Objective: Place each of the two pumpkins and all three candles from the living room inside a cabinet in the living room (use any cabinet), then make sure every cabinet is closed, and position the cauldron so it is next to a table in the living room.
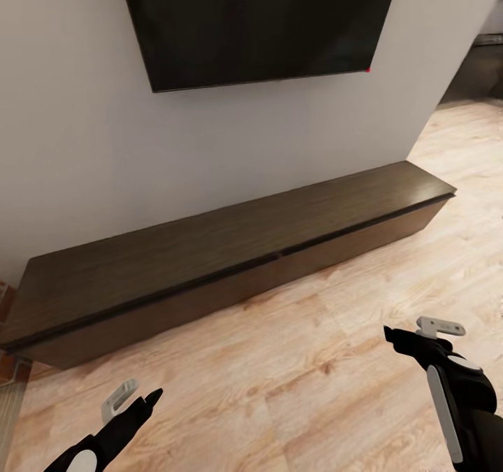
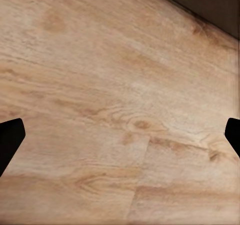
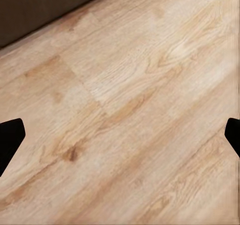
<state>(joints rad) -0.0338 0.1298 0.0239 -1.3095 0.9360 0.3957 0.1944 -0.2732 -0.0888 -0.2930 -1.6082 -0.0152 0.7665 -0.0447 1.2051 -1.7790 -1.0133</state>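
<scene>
A: Quick pass. What's in frame?

B: Long, low dark-brown wooden cabinet (image 1: pixel 230 248) against the pale wall (image 1: pixel 84 143), running from 8 o'clock up to 2 o'clock in the head view. Flat fronts, no handles, all look flush, so I read it as closed. Big black flat screen (image 1: pixel 258 21) on the wall at 12 o'clock. Light wood plank floor (image 1: pixel 300 381) in front.

A: Grippers?

B: Left gripper (image 1: pixel 136 396) low at 7 o'clock, right gripper (image 1: pixel 419 332) at 4 o'clock, both over bare floor, well apart from the cabinet. Left: fingers spread wide, nothing between; in its wrist view the dark fingertips (image 2: pixel 10 140) sit at opposite edges with only planks between. Right: same in its wrist view, fingertips (image 3: pixel 11 137) far apart, empty.

A: Pumpkins, candles, cauldron, table?

B: None to place from these pictures. The cabinet is the task thing here, straight ahead, its front showing as a dark band in a corner of each wrist view.

A: Handling guess?

B: Judgement only: stiff wooden drawer fronts, smooth and likely slippery, no handle to pinch. The dark gap under the top lip along the front looks like the best hold: hook a finger in and pull straight out. A drawer probably slides with some weight, so pull near its middle so it doesn't skew.

A: Stage?

B: Looks like approach; nothing stowed yet that I can see.
</scene>
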